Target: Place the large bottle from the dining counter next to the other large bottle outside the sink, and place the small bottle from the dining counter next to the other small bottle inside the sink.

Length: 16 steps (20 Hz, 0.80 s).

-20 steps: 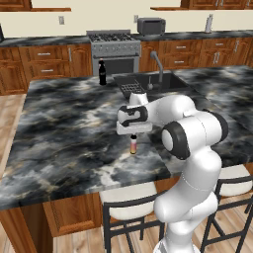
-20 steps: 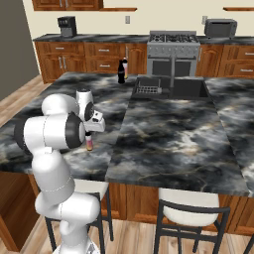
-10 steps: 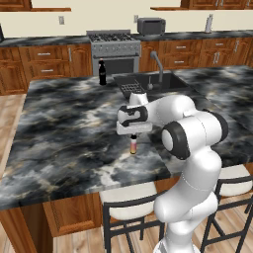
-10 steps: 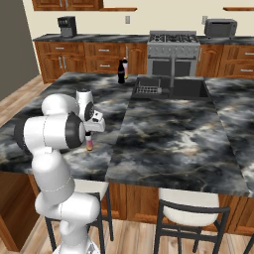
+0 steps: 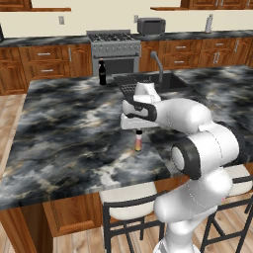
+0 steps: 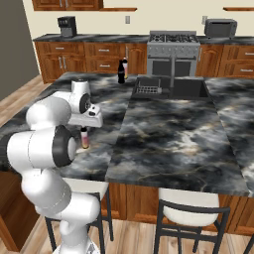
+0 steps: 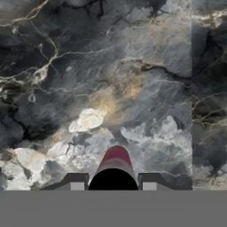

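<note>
The small bottle (image 5: 139, 142), pale pink with an orange base and dark cap, hangs upright just above the dining counter (image 5: 64, 128) near its front edge. My gripper (image 5: 139, 132) reaches straight down over it and is shut on its top. In the hand view the bottle (image 7: 114, 162) fills the gap between my fingertips (image 7: 77, 182). From the right it shows under the hand (image 6: 85, 140). The other large bottle (image 6: 120, 72), all black, stands at the far edge left of the sink (image 6: 191, 90). A pale pink bottle (image 6: 125, 68) stands right beside it. The sink's inside is in view.
A dark dish rack (image 5: 129, 89) lies at the sink's left end, and a faucet (image 5: 158, 63) rises behind it. Stools (image 5: 129, 205) stand below the counter's front edge. A stove (image 5: 112, 47) and wooden cabinets line the back wall.
The arm and the small bottle have moved a little. The fingers have drawn in on the bottle's top.
</note>
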Tool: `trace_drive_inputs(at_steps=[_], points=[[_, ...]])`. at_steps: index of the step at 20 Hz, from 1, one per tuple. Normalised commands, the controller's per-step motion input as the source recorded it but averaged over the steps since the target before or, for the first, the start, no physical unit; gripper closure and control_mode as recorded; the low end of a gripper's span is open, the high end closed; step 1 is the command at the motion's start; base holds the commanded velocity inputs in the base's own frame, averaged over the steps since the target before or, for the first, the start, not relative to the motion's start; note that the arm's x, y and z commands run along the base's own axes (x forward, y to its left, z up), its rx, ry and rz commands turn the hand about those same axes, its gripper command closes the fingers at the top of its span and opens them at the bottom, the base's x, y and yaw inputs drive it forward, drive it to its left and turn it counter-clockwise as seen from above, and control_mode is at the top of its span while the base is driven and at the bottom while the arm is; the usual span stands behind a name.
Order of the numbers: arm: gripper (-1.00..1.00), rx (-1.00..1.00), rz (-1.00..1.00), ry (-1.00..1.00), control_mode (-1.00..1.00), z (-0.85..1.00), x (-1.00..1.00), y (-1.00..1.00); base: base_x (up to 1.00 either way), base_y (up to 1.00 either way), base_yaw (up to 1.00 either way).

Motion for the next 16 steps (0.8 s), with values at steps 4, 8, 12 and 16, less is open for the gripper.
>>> trace_drive_inputs(at_steps=[4, 8, 12, 16], points=[[1.0, 0.0, 0.0, 0.0, -1.0, 0.61, -0.72, -0.22, 0.0, 0.0, 0.0], [1.0, 0.0, 0.0, 0.0, -1.0, 0.6, -0.54, -0.36, 0.0, 0.0, 0.0], [1.0, 0.0, 0.01, 0.0, -1.0, 0.5, -0.57, -0.25, 0.0, 0.0, 0.0], [1.0, 0.0, 0.08, 0.0, -1.0, 0.51, -0.71, 0.0, 0.0, 0.0, 0.0]])
